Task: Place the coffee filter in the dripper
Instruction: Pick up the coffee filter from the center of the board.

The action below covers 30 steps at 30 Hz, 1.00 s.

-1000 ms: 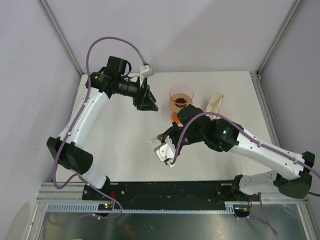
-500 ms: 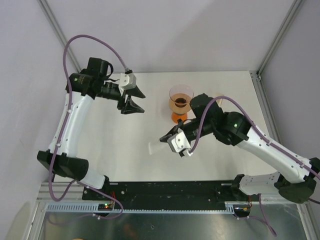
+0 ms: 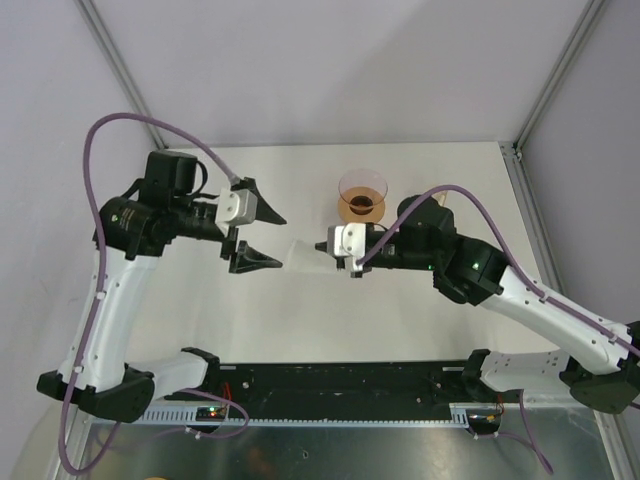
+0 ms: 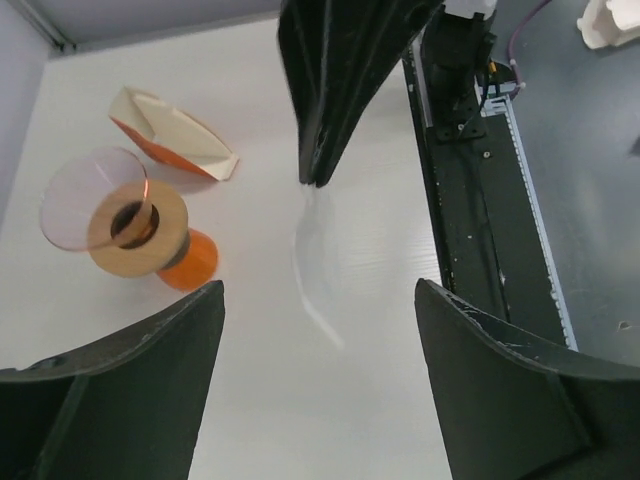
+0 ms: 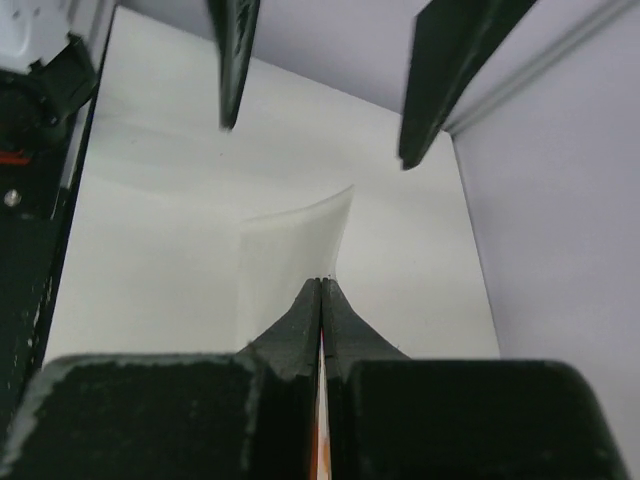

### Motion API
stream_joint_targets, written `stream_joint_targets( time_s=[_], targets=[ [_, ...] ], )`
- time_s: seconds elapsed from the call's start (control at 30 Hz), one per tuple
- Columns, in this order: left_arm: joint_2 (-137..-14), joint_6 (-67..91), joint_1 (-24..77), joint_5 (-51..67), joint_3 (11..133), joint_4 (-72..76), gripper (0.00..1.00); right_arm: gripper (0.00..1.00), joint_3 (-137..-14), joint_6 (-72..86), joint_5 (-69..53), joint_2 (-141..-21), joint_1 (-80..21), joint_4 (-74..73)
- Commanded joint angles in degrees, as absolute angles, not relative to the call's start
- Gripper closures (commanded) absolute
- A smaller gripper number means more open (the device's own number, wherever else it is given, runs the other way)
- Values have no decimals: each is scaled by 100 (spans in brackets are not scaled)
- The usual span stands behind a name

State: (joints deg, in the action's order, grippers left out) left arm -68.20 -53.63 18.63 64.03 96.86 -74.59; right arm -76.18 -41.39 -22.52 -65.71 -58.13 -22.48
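Note:
My right gripper [image 3: 325,248] is shut on one edge of the coffee filter [image 3: 300,252], a thin white curved sheet held above the table. The filter [image 5: 295,250] fans out ahead of the closed right fingertips [image 5: 312,295]. My left gripper [image 3: 258,236] is open and empty, facing the filter from the left, its jaws wide apart. In the left wrist view the filter [image 4: 315,255] hangs from the right gripper [image 4: 315,180]. The dripper [image 3: 362,188], a clear pinkish funnel, sits behind the right gripper; it also shows in the left wrist view [image 4: 80,195].
The dripper rests in a brown ring [image 4: 140,225] on an orange-tinted beaker [image 4: 192,262]. A cream bundle of filters [image 4: 170,135] lies beside it, mostly hidden by the right arm from above. The black base rail [image 4: 470,200] runs along the table's near edge.
My right gripper has carried the filter up from near the table's front to the middle. My left arm has pulled back to the left and now faces the filter, jaws open.

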Motion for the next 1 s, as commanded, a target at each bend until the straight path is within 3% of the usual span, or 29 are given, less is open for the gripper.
stream_joint_targets(
  time_s=[0.0, 0.23, 0.37, 0.6, 0.73, 0.87, 0.97],
  targets=[
    [-6837, -3830, 1726, 6257, 9216, -6113, 18, 100, -7621, -2889, -1218, -6393, -5982, -1375],
    [-6446, -3358, 1661, 6249, 8324, -5255, 13, 100, -7620, -2473, -888, -6214, -6247, -1160],
    [-6473, -3236, 1694, 6424, 8121, -5185, 18, 100, -7616, -2435, -898, -6154, -6304, -1066],
    [-6259, -3555, 1921, 6581, 7821, -5146, 58, 100, -7620, -2569, -876, -6115, -6319, -1071],
    [-6204, -3633, 2032, 6691, 7848, -5150, 94, 100, -7619, -2525, -1008, -6144, -6317, -1050],
    [-6137, -3761, 2059, 6701, 7918, -5148, 99, 98, -7620, -2524, -1314, -6134, -6311, -1183],
    [-6018, -4017, 2065, 6601, 7851, -5145, 100, 71, -7614, -2523, -1327, -5980, -6272, -1458]
  ],
)
